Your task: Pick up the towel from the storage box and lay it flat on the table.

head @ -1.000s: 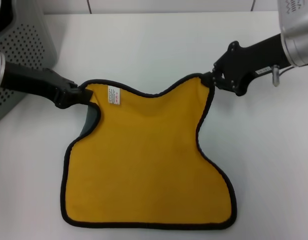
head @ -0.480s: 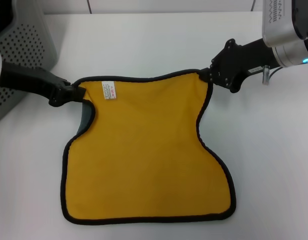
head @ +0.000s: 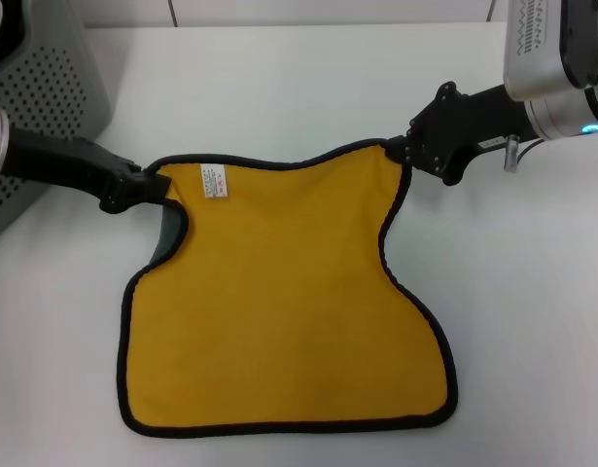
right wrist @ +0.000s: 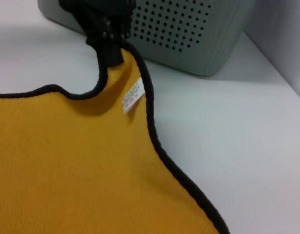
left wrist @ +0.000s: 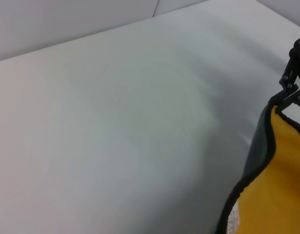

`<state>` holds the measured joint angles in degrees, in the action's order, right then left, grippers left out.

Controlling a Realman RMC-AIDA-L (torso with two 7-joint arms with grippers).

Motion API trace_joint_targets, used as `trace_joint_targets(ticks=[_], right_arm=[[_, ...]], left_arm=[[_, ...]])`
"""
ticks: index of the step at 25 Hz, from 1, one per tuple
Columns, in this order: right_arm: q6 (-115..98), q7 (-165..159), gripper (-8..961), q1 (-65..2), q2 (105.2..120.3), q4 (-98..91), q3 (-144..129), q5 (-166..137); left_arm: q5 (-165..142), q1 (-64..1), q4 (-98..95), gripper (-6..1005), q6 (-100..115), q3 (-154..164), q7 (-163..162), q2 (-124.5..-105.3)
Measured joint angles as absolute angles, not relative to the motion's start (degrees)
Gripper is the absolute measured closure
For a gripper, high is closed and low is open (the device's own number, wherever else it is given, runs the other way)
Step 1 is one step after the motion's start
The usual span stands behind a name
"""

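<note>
Both grippers are clamped on the towel's (head: 279,302) far corners: my left gripper (head: 155,187) pinches the corner by the white label (head: 214,181), my right gripper (head: 404,152) pinches the opposite one; the near half of the cloth already lies yellow face up on the table (head: 279,88), well clear of the perforated storage box (head: 46,88) at the far left.

Over the last second the held edge has gone from a deep sag between the corners to nearly straight; in the last half second it has slackened a touch again, with the left corner a little nearer the middle and lower; the near hem has hardly moved. I read that as the stretch being done and the corners going down toward the table.

A strip of the dark grey underside (head: 167,238) shows below the left corner, so that side is folded or lifted, not flat; I judge the task nearly finished, with only lowering, letting go and perhaps smoothing that fold left; releasing too high could let the corners curl back.
</note>
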<state>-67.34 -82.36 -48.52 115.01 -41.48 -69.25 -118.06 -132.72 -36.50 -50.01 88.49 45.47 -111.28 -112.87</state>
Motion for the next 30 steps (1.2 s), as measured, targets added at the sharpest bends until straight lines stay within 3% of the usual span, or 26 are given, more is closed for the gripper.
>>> trace_joint_targets(ticks=[7,11,19,21,26,30], right_arm=[[-62.94,-88.55,930,-48.02,115.39,-41.77,-69.68,-119.28],[-61.15,-90.59,861,-47.82,115.63,-42.15,-70.09,-120.66],[-60.37,-90.59,538,-44.99,115.97,-46.40,-70.40,-120.50],[-61.40,-90.55,468,-40.30,116.23,-53.44,-71.69,-117.97],[-72.31,-85.00,321,-29.05,116.03,-62.58,-74.27,-99.54],[-80.44,-78.30,203,-26.28,116.19,-56.10,-76.32,-86.61]], left_arm=[[-132.00,-35.61,-50.54,976,87.43,43.95,-111.60,-113.69],[-130.91,-34.80,-52.27,867,87.49,43.74,-111.79,-113.77],[-125.91,-32.90,-54.78,501,89.91,43.73,-110.34,-113.46],[-122.28,-32.11,-55.21,417,92.17,43.75,-108.31,-113.25],[-110.24,-28.75,-55.60,395,101.14,43.76,-97.15,-113.14],[-104.52,-25.89,-50.01,395,109.95,44.07,-78.06,-114.31]])
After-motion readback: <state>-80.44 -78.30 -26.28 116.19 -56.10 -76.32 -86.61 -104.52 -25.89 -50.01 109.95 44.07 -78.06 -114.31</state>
